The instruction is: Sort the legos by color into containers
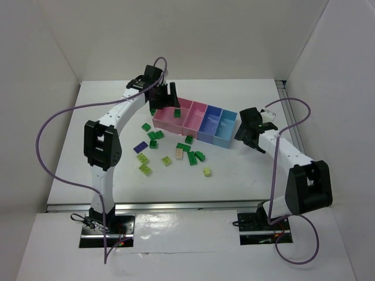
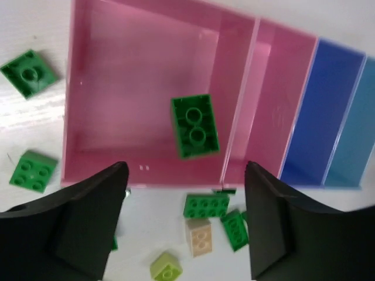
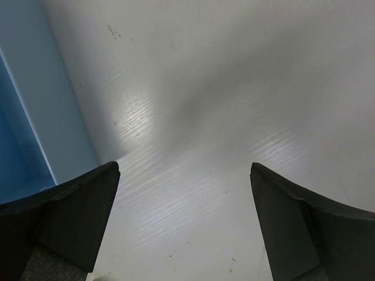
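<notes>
Dark green studded plastic brick sits inside the large pink rectangular plastic bin, centre frame.
Left gripper spread, holding nothing; right gripper spread wide above white table.

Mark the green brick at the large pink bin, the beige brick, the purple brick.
green brick [image 2: 195,126], left wrist view, studded top
beige brick [image 2: 200,237], left wrist view, top face
purple brick [image 1: 140,147], top view, centre
</notes>
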Controlling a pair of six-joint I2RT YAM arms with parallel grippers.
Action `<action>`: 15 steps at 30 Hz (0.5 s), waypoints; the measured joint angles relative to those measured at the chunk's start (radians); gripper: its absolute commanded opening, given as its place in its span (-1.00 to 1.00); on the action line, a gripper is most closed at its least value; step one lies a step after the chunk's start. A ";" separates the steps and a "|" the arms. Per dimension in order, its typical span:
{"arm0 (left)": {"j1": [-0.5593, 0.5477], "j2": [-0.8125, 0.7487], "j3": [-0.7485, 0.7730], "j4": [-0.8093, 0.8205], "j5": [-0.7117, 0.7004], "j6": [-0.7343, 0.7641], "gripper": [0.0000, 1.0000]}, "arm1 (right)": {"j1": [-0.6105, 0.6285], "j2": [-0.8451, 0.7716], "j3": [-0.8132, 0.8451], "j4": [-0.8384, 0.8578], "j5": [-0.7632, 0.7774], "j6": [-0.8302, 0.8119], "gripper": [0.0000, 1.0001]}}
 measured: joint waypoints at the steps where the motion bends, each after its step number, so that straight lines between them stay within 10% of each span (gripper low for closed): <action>1: 0.000 0.028 0.039 -0.006 -0.001 -0.003 0.76 | 0.000 -0.002 0.000 0.000 0.000 -0.002 1.00; 4: 0.010 0.070 0.101 -0.016 -0.026 -0.023 0.16 | 0.000 -0.009 0.000 0.000 0.001 -0.003 1.00; 7: 0.032 0.068 0.105 -0.024 -0.070 -0.039 -0.99 | 0.000 -0.021 -0.002 -0.001 0.000 -0.005 1.00; 15: 0.182 0.125 0.160 -0.029 -0.108 -0.077 -1.00 | 0.000 -0.021 -0.001 -0.002 -0.004 -0.007 1.00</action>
